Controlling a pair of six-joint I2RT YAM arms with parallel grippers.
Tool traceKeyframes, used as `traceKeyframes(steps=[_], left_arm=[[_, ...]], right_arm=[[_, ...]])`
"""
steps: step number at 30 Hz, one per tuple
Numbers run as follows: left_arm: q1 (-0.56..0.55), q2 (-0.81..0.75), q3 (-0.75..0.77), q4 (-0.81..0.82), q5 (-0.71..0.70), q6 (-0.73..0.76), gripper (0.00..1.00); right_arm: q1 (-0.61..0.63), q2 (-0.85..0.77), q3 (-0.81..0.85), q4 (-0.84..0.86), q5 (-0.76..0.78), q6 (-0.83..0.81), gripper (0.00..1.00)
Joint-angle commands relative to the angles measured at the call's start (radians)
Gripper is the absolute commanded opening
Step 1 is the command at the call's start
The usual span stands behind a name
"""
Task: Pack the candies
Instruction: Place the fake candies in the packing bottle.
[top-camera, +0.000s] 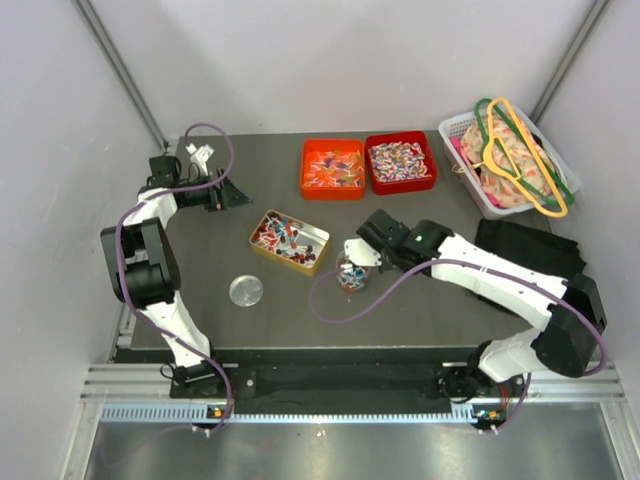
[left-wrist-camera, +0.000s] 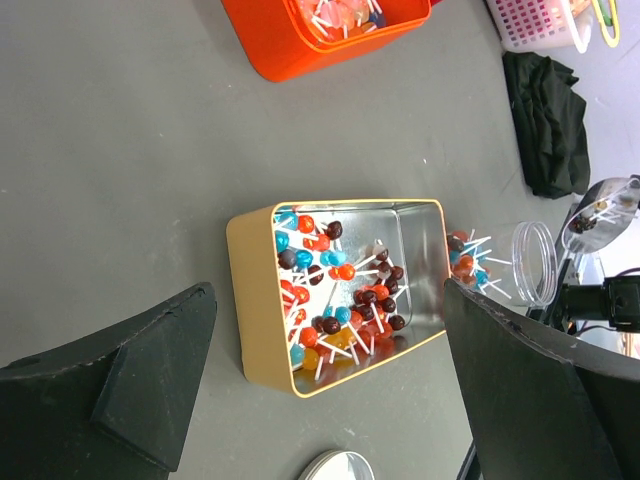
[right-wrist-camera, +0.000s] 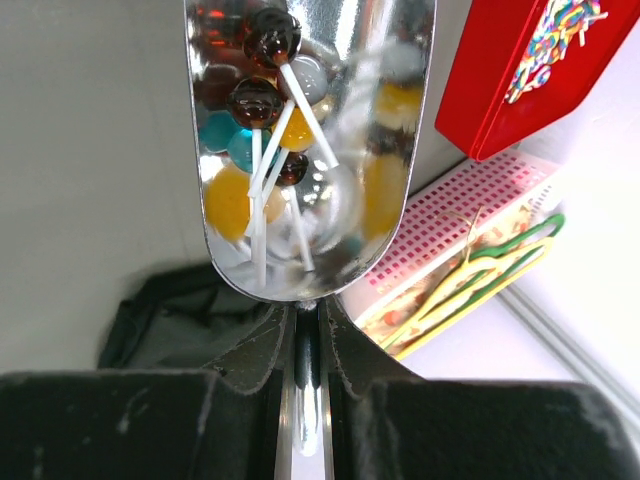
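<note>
The candies (left-wrist-camera: 340, 290) are small ball lollipops on white sticks, red, blue, brown and yellow, heaped in a gold tin (top-camera: 289, 241) at mid-table. My right gripper (right-wrist-camera: 308, 315) is shut on the handle of a metal scoop (right-wrist-camera: 310, 150) that carries several candies. In the top view the scoop (top-camera: 356, 252) hangs just above a clear jar (top-camera: 350, 276), which has candies inside. My left gripper (left-wrist-camera: 325, 295) is open and empty, raised above the table left of the tin.
The jar's round lid (top-camera: 246, 290) lies in front of the tin. An orange bin (top-camera: 332, 167) and a red bin (top-camera: 400, 162) of sweets stand at the back. A white basket (top-camera: 505, 160) with hangers sits at the back right, and a black cloth (top-camera: 530, 250) lies beside the right arm.
</note>
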Motion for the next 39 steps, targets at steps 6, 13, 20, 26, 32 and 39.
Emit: traceKeyframes(steps=[6,13,20,26,32,39], left_arm=[[0.0,-0.046,0.03,-0.014,0.014,0.036,0.99],[0.002,-0.046,0.013,0.0,0.021,0.037,0.99],[0.0,-0.04,0.01,0.01,0.024,0.031,0.99],[0.0,-0.044,0.013,0.017,0.031,0.023,0.99],[0.002,-0.043,0.013,0.018,0.031,0.023,0.99],[-0.001,-0.049,0.013,0.037,0.047,0.005,0.99]], right_arm=[[0.075,0.053,0.003,-0.04,0.097,-0.029,0.0],[0.1,0.091,0.035,-0.077,0.154,-0.044,0.0],[0.117,0.12,0.053,-0.092,0.199,-0.061,0.0],[0.129,0.139,0.075,-0.093,0.246,-0.089,0.0],[0.155,0.148,0.098,-0.129,0.269,-0.096,0.0],[0.157,0.151,0.162,-0.126,0.273,-0.101,0.0]])
